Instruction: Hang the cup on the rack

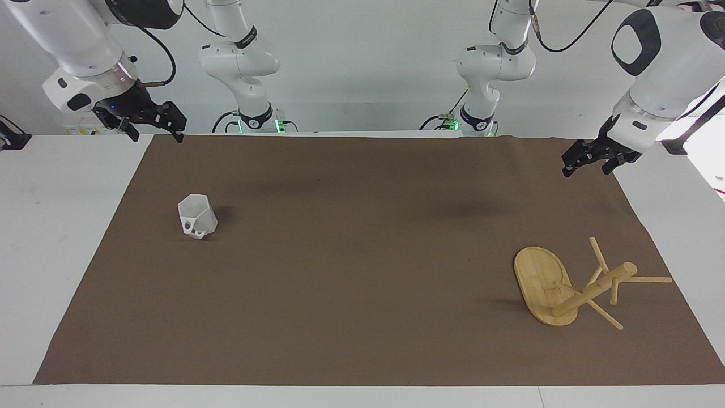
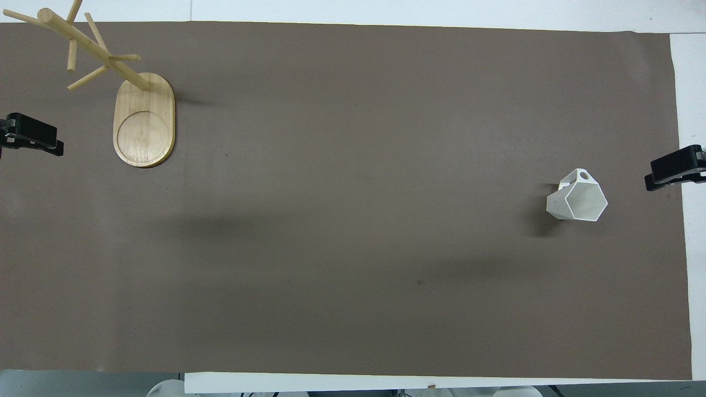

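The white faceted cup [image 1: 197, 216] [image 2: 577, 199] stands mouth up on the brown mat toward the right arm's end, its angular handle turned away from the robots. The bamboo rack [image 1: 545, 285] [image 2: 144, 121] stands on its oval base toward the left arm's end, farther from the robots than the cup, with bare pegs. My right gripper [image 1: 156, 132] [image 2: 674, 172] hangs open and empty over the middle of the mat's end edge, well apart from the cup. Over the mat's edge at the other end, my left gripper [image 1: 588, 166] [image 2: 33, 138] is open and empty, high above the table and apart from the rack.
A brown mat [image 1: 362, 294] [image 2: 353, 248] covers most of the white table [image 1: 51, 238]. Nothing but the cup and the rack lies on it. The arms' bases stand at the table's edge on the robots' side.
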### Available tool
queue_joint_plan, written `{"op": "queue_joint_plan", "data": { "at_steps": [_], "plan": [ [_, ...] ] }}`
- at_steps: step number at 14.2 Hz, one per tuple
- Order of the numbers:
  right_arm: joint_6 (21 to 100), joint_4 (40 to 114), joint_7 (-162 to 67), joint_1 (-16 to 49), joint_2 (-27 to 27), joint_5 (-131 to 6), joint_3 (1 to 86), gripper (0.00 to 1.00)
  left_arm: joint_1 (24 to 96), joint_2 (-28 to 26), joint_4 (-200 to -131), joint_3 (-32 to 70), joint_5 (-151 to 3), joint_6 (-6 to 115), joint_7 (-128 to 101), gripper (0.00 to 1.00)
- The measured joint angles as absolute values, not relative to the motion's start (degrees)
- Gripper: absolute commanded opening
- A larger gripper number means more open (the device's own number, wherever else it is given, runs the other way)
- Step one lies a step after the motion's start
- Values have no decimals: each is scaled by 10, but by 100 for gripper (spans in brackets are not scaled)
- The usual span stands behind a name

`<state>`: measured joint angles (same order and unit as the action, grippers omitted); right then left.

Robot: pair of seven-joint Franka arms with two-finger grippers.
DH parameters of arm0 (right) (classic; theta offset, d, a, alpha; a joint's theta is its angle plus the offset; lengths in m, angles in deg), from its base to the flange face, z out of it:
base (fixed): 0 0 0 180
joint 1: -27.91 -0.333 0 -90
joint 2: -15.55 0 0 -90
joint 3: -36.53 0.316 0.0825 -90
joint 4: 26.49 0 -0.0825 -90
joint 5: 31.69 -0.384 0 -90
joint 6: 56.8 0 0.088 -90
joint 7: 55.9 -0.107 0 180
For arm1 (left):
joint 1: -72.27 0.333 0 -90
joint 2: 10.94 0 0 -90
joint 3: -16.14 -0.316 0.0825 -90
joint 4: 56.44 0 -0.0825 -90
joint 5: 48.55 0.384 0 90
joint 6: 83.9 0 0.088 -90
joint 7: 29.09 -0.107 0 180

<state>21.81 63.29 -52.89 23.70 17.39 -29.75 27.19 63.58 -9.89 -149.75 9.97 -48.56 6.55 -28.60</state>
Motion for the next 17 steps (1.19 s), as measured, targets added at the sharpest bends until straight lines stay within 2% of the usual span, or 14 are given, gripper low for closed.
{"op": "queue_joint_plan", "data": {
  "at_steps": [9, 11, 13, 15, 17],
  "plan": [
    [218, 636, -505, 239, 174, -297, 269, 100, 636, -99, -1498, 100, -486, 65, -286, 100],
    [223, 636, -390, 242, 174, -297, 268, 100, 636, -99, -1498, 100, -486, 65, -286, 100],
    [264, 646, -229, 261, 174, -297, 268, 100, 636, -99, -1498, 100, -486, 65, -286, 100],
    [297, 660, -74, 292, 172, -314, 268, 100, 636, -99, -1498, 100, -486, 65, -286, 100],
    [316, 670, 89, 344, 157, -391, 268, 100, 636, -99, -1498, 100, -486, 65, -286, 100]
  ]
}}
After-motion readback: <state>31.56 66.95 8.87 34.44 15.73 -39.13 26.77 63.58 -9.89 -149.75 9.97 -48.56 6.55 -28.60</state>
